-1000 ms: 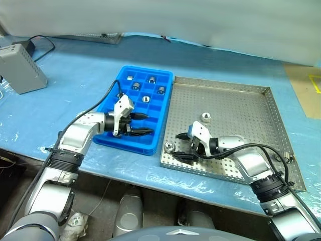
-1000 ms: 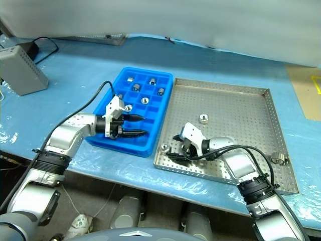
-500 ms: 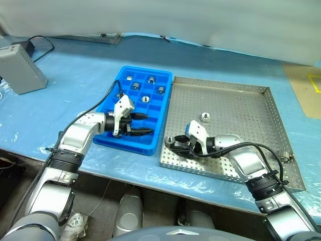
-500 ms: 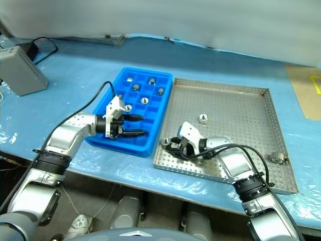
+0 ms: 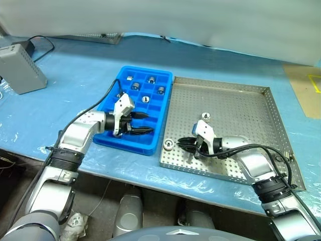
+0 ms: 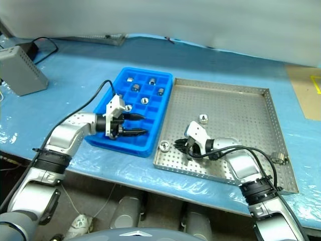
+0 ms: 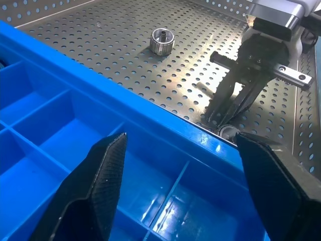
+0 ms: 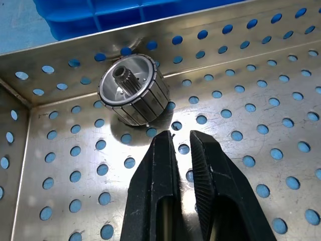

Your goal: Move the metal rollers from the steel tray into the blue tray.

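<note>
The steel tray (image 5: 235, 110) lies right of the blue tray (image 5: 159, 113). One metal roller (image 5: 169, 145) stands in the steel tray's near left corner. It appears close up in the right wrist view as a ribbed roller (image 8: 131, 95). My right gripper (image 5: 183, 144) is shut with nothing in it, and its tips rest just short of that roller without touching it. A second roller (image 5: 205, 116) sits mid-tray and a third (image 6: 277, 158) lies at the tray's right rim. Several rollers (image 5: 151, 79) occupy far compartments of the blue tray. My left gripper (image 5: 145, 123) hovers open over the blue tray's near end.
A grey box (image 5: 20, 68) with a black cable stands at the far left of the blue-covered table. The table's front edge runs just below both trays. A brown board with yellow tape (image 5: 308, 88) lies at the right.
My right gripper's fingers have gone from apart to shut and hold nothing. The corner roller stays in its corner. The left gripper has not moved.
</note>
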Robot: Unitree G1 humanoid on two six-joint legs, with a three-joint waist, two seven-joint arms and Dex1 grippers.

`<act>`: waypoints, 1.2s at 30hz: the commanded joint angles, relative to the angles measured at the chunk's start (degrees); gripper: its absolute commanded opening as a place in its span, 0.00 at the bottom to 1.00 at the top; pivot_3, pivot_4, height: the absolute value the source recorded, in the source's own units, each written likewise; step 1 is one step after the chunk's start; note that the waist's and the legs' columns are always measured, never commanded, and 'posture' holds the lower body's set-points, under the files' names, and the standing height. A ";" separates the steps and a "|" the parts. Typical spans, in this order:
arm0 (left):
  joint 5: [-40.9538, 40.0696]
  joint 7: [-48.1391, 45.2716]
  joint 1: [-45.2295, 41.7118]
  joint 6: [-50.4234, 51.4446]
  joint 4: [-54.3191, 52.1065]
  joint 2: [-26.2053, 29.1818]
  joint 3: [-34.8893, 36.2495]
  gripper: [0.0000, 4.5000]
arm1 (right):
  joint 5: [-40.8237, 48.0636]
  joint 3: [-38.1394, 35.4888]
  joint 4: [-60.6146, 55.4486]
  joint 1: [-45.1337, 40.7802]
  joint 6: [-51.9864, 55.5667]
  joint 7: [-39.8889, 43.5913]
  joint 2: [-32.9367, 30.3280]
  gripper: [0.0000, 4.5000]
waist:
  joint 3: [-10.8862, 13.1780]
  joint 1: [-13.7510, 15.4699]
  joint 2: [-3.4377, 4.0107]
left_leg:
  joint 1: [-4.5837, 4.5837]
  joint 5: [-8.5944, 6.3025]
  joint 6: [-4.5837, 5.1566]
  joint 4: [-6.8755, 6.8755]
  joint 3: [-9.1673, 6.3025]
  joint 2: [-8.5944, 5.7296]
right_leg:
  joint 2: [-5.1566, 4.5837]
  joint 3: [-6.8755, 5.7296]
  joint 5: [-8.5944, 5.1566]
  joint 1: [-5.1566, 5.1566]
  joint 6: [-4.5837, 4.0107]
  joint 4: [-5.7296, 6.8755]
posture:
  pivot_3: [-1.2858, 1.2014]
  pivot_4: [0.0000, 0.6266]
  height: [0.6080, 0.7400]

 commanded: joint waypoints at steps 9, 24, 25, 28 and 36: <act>0.11 -1.00 -1.63 -0.77 0.48 -0.45 0.19 0.81 | 3.78 -1.57 -9.27 -2.73 11.15 0.24 -2.26 0.63 | 0.00 -0.36 0.00 | -0.01 0.00 -0.01 -0.02 0.00 0.00 | 0.01 0.00 0.00 -0.02 0.00 0.00 | 0.60 0.24 1.00; 0.68 -1.42 0.13 -2.50 1.29 0.04 0.49 0.81 | 0.98 2.79 -6.04 -4.95 6.59 3.08 -1.37 0.71 | 0.00 -1.12 0.00 | -0.03 0.01 -0.02 -0.03 0.00 0.01 | 0.00 0.00 -0.01 -0.06 0.01 -0.01 | 0.61 0.24 1.00; 0.72 -1.41 0.28 -2.60 1.25 0.08 0.48 0.81 | 0.73 3.05 -5.81 -4.91 6.15 3.31 -1.54 0.76 | 0.00 -1.15 -0.01 | -0.04 0.01 -0.01 -0.03 0.00 0.00 | 0.00 0.00 -0.01 -0.05 0.01 -0.02 | 0.61 0.24 1.00; 0.79 -1.36 0.70 -2.75 1.05 0.15 0.47 0.81 | 1.33 2.95 -6.25 -4.75 6.63 3.84 -1.60 0.98 | 0.01 -1.16 0.00 | -0.09 -0.01 0.00 -0.03 0.00 -0.01 | 0.00 -0.01 0.00 -0.07 0.00 -0.04 | 0.61 0.24 1.00; 1.36 -1.42 0.48 -3.28 1.85 -0.29 0.36 0.81 | 1.06 4.21 -3.87 -5.81 6.33 3.39 0.87 0.99 | 0.01 -1.22 0.00 | -0.08 0.00 -0.01 -0.02 0.00 0.01 | 0.00 -0.01 0.00 -0.08 0.00 -0.01 | 0.61 0.24 1.00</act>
